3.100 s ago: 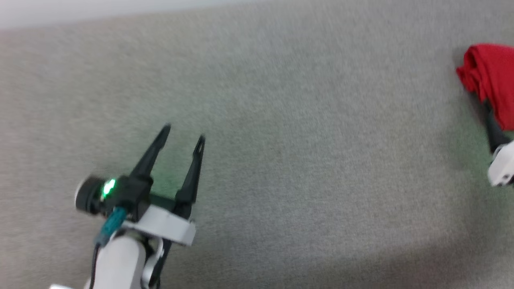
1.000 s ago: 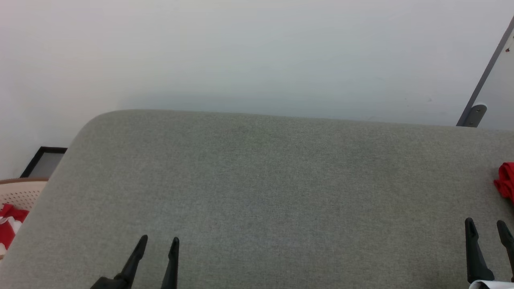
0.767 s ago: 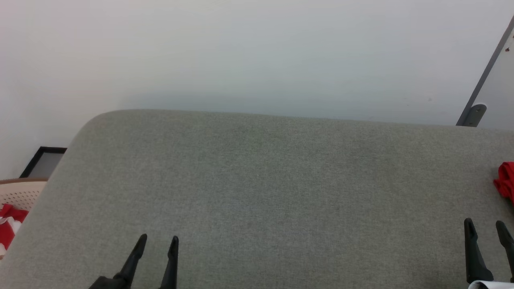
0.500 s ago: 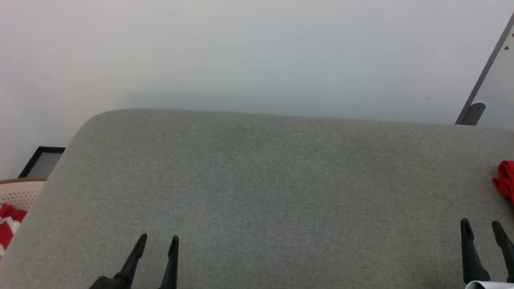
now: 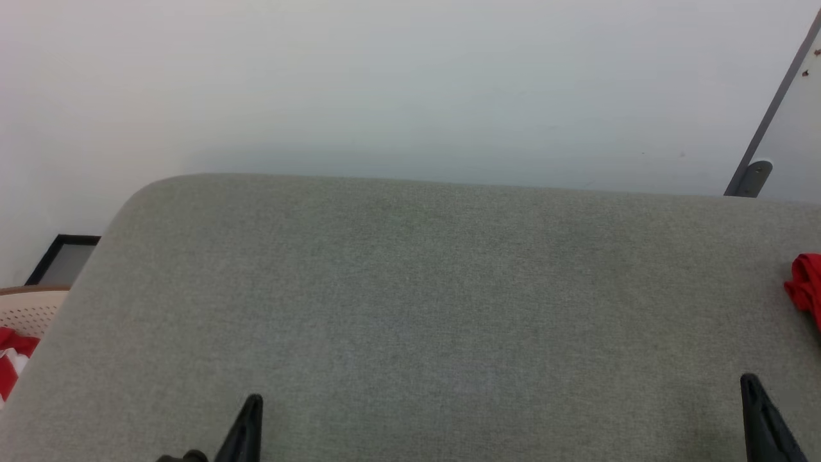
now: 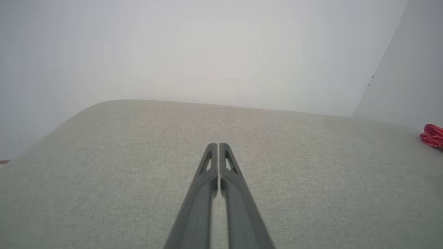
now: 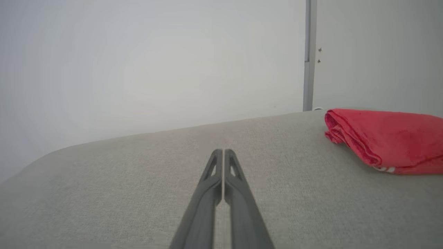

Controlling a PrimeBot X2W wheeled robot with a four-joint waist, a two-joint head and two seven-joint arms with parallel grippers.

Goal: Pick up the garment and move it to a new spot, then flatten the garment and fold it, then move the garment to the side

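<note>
Left pincer (image 6: 218,146) and right pincer (image 7: 223,152) are both pressed together and pinch nothing, over the grey cushion (image 5: 410,308).
Each pincer's two dark fingers meet tip to tip, with bare grey fabric beneath and ahead. The garment (image 7: 387,141) lies as a folded red bundle on the cushion, ahead and to the right of the right pincer, apart from it and well apart from the left pincer. Left of the left pincer, past the cushion's edge, a pale perforated basket (image 5: 29,307) holds red-and-white cloth (image 5: 11,359). Beyond the cushion's far edge stands a plain pale wall (image 5: 410,90), with a grey post (image 7: 308,55) behind the garment.
</note>
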